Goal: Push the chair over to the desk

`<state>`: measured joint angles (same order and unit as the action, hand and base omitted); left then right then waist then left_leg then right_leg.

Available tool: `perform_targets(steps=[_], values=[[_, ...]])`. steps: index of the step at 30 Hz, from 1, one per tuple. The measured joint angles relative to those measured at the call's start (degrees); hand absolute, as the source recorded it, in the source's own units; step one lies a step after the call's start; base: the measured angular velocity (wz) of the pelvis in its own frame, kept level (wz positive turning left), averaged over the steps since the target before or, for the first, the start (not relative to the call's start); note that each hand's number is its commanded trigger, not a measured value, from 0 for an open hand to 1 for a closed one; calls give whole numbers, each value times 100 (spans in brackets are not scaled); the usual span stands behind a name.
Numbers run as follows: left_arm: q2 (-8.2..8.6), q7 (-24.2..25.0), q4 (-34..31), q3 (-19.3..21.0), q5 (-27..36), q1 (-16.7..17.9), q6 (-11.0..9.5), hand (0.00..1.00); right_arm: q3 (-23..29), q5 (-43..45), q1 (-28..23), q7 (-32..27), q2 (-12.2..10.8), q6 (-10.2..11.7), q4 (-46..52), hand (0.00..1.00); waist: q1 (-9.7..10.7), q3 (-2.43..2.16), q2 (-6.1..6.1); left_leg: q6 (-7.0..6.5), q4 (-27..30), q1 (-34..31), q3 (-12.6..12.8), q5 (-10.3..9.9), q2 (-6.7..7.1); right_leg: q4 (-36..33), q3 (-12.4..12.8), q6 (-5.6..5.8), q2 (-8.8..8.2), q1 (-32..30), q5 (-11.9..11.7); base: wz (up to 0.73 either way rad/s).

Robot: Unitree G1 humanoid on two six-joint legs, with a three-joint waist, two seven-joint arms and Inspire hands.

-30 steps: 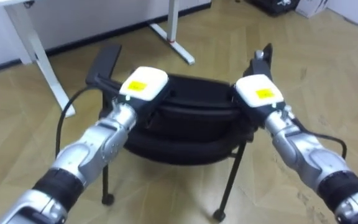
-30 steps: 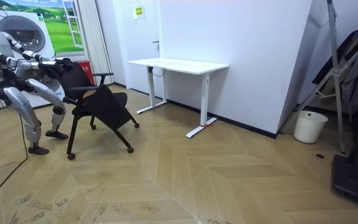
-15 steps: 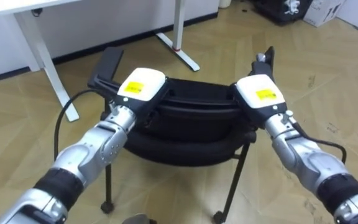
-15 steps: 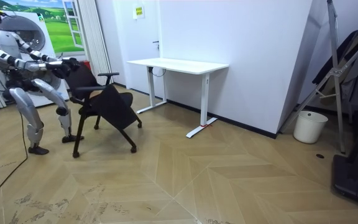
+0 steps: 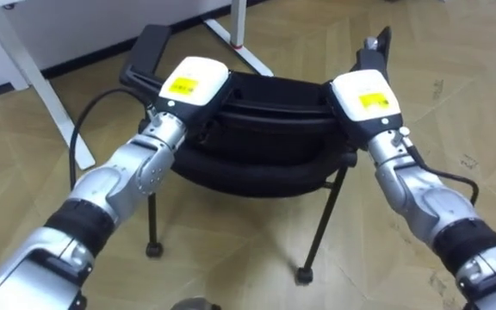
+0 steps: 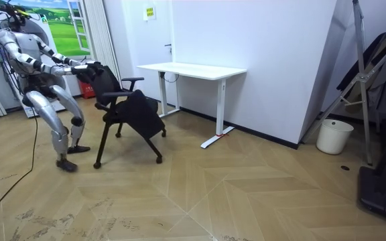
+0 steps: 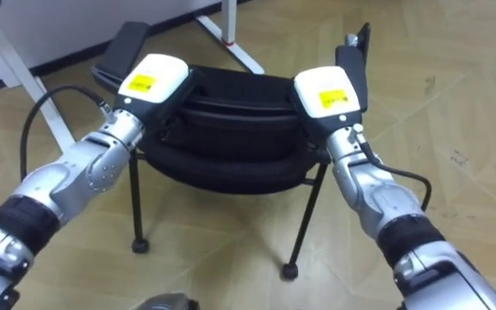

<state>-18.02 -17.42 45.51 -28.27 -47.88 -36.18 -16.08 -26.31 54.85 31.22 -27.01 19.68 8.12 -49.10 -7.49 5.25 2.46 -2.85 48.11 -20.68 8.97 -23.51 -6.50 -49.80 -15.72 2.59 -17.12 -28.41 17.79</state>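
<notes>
left hand point(image 5: 195, 82): upper centre-left of the eye view. White back with a yellow sticker faces up. It lies on the top edge of the chair point(image 5: 265, 120) back. Grip cannot be told, as the hand's own back covers what lies past it.
right hand point(image 5: 365, 96): upper centre-right, same pose, on the other end of that top edge. Grip likewise cannot be told.
arms: come in from the two lower corners and reach forward to the chair.
chair: black, mid-frame in the eye views, straight ahead of the robot, its back spanning the gap between the two hands. In the room view it sits left of centre, with its dark seat sloping down on the side away from the robot.
armrests point(image 5: 147, 53): black, one sticking out past each hand toward the top of the frame.
castors point(image 5: 152, 251): small, black, on thin legs, resting on the floor point(image 5: 231, 232) at lower centre.
floor: light wood parquet in a herringbone pattern.
robot: at the room view's left, upright behind the chair, arms held out level, feet apart with one ahead of the other.
desk point(image 6: 193, 69): white, against the wall, just right of the chair in the room view, near it but apart. One leg and a foot show along the top of the eye views, beyond the chair.
bin point(image 6: 332, 136): white, on the floor by the wall at the room view's right, well apart from the chair.
</notes>
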Motion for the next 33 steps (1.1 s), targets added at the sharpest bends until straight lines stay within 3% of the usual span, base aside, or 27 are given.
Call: perform_targets(steps=[1, 2, 3, 4, 5, 7, 9, 11, 12, 13, 14, 15, 16, 17, 18, 19, 20, 21, 23, 25, 26, 28, 30, 31, 32, 33], values=[[1, 0, 23, -10, 11, 4, -15, 100, 0, 21, -3, -8, -18, 17, -24, 100, 29, -19, 29, 93, 1, 71, -94, -61, -22, 619, 42, 14, 36, 9, -248, 34], [-1, -7, 52, -11, 16, 7, -18, 100, 0, 25, -1, -19, -26, 30, -49, 100, 57, -19, 30, 153, 4, 120, -144, -94, -41, 885, 54, 16, 48, 46, -377, 48], [10, -46, 83, -9, 44, 55, -19, 100, -1, 74, 4, -37, -36, 73, -96, 100, 84, -43, 58, 298, -2, 244, -192, -164, -134, 1128, 42, -22, 90, 133, -747, 35], [11, -78, 79, -6, 45, 108, -19, 100, -5, 101, -9, -39, -39, 93, -101, 100, 74, -65, 23, 389, -6, 294, -205, -204, -206, 1121, 33, -71, 155, 170, -884, 30], [5, -122, 40, 23, 45, 177, -20, 100, -5, 149, -3, -38, -42, 118, -95, 100, 73, -131, 20, 557, -12, 337, -312, -261, -303, 1037, -3, -156, 271, 210, -959, 24], [61, -187, 52, 112, 45, 161, -8, 100, -4, 207, 166, -12, -54, 147, -182, 100, 53, -150, 22, 889, -116, 458, -476, -258, -498, 695, -173, -449, 441, 262, -659, 23], [50, -219, 52, 122, 49, 148, 27, 100, -3, 275, 286, 45, -77, 190, -268, 100, 42, -141, 40, 1062, -323, 616, -642, -211, -616, 581, -342, -598, 564, 371, -365, 20], [30, -234, 49, 119, 112, 140, 43, 100, 0, 299, 347, 96, -80, 206, -274, 100, 43, -128, 68, 944, -120, 648, -707, -129, -742, 413, -420, -708, 676, 440, -68, 17], [60, -264, 79, 116, 129, 188, 58, 100, 0, 301, 358, 146, -80, 207, -268, 100, 21, -128, 60, 706, 512, 477, -742, 100, -837, 248, -459, -785, 738, 527, 152, 4], [87, -293, 118, 109, 129, 199, 61, 100, -1, 301, 354, 171, -86, 216, -301, 100, 17, -122, 57, 584, 850, 354, -833, 308, -866, 179, -494, -812, 755, 612, 259, 9], [139, -326, 173, 94, 129, 217, 73, 100, -1, 303, 328, 207, -91, 265, -385, 100, 21, -119, 67, 469, 1533, 45, -1041, 918, -867, 33, -543, -861, 762, 771, 461, 13], [156, -337, 190, 66, 153, 242, 94, 100, -1, 303, 315, 225, -90, 294, -408, 100, 43, -116, 85, 401, 2187, -328, -1194, 1711, -850, -146, -552, -901, 748, 867, 647, 25], [156, -344, 247, -1, 228, 228, 118, 100, 4, 290, 310, 222, -66, 299, -421, 100, 119, -113, 89, 453, 2755, -739, -1312, 2367, -676, -335, -639, -964, 662, 941, 811, 29], [188, -343, 302, -11, 232, 213, 119, 100, 8, 264, 310, 221, -40, 302, -417, 100, 138, -101, 111, 488, 3056, -955, -1284, 2488, -543, -447, -675, -972, 585, 964, 905, 31], [267, -345, 346, -15, 233, 166, 164, 100, 5, 204, 310, 223, 15, 305, -411, 100, 165, -78, 178, 434, 3671, -1340, -1093, 2459, -324, -650, -709, -1025, 427, 998, 1060, 17], [296, -352, 350, -24, 233, 164, 194, 100, 5, 174, 309, 223, 26, 307, -428, 100, 165, -71, 202, 337, 4125, -1676, -830, 2363, -211, -743, -766, -1058, 367, 1064, 1173, 14], [297, -365, 363, -37, 232, 161, 194, 100, 5, 174, 307, 222, 23, 310, -440, 100, 211, -54, 232, 294, 4215, -1795, -718, 2332, -146, -769, -791, -1048, 330, 1116, 1223, 18], [292, -455, 419, -109, 232, 146, 195, 100, 5, 167, 307, 218, 24, 352, -482, 100, 242, -7, 305, 248, 4170, -1899, -535, 2236, -42, -803, -793, -1013, 267, 1223, 1305, 17], [316, -492, 453, -145, 249, 151, 195, 100, -4, 161, 307, 195, 33, 395, -541, 100, 264, 17, 298, 280, 3621, -1903, -390, 2077, -65, -787, -813, -986, 268, 1343, 1377, 9], [332, -592, 452, -159, 251, 131, 197, 100, 3, 165, 316, 165, 91, 399, -470, 100, 378, 24, 271, 350, 2100, -1765, -274, 1979, -45, -792, -870, -930, 242, 1362, 1448, 17], [341, -613, 454, -179, 256, 123, 207, 100, 0, 157, 316, 150, 103, 398, -465, 100, 390, 26, 267, 393, 1690, -1680, -268, 1950, 16, -788, -876, -913, 237, 1367, 1457, 9], [396, -692, 454, -232, 258, 107, 255, 100, -6, 133, 301, 57, 145, 399, -494, 100, 414, 38, 239, 417, 255, -1249, -295, 1942, 127, -741, -884, -786, 218, 1397, 1512, 0], [410, -705, 453, -249, 254, 92, 277, 100, -4, 130, 290, -23, 145, 398, -522, 100, 414, 36, 225, 430, -308, -952, -262, 1946, 179, -683, -853, -742, 226, 1400, 1514, -7], [408, -707, 452, -250, 254, 43, 284, 100, 8, 130, 297, -54, 151, 378, -488, 100, 413, 34, 227, 367, -513, -878, -264, 1728, 246, -673, -803, -711, 218, 1347, 1517, -12], [411, -707, 453, -250, 254, 24, 307, 100, 9, 130, 308, -67, 148, 355, -483, 100, 408, 36, 225, 358, -531, -886, -263, 1721, 253, -656, -790, -686, 219, 1333, 1504, -13], [417, -706, 449, -249, 255, 7, 339, 100, 13, 132, 314, -78, 128, 314, -455, 100, 404, 2, 172, 346, -551, -886, -277, 1687, 302, -601, -786, -636, 220, 1331, 1475, -11]])
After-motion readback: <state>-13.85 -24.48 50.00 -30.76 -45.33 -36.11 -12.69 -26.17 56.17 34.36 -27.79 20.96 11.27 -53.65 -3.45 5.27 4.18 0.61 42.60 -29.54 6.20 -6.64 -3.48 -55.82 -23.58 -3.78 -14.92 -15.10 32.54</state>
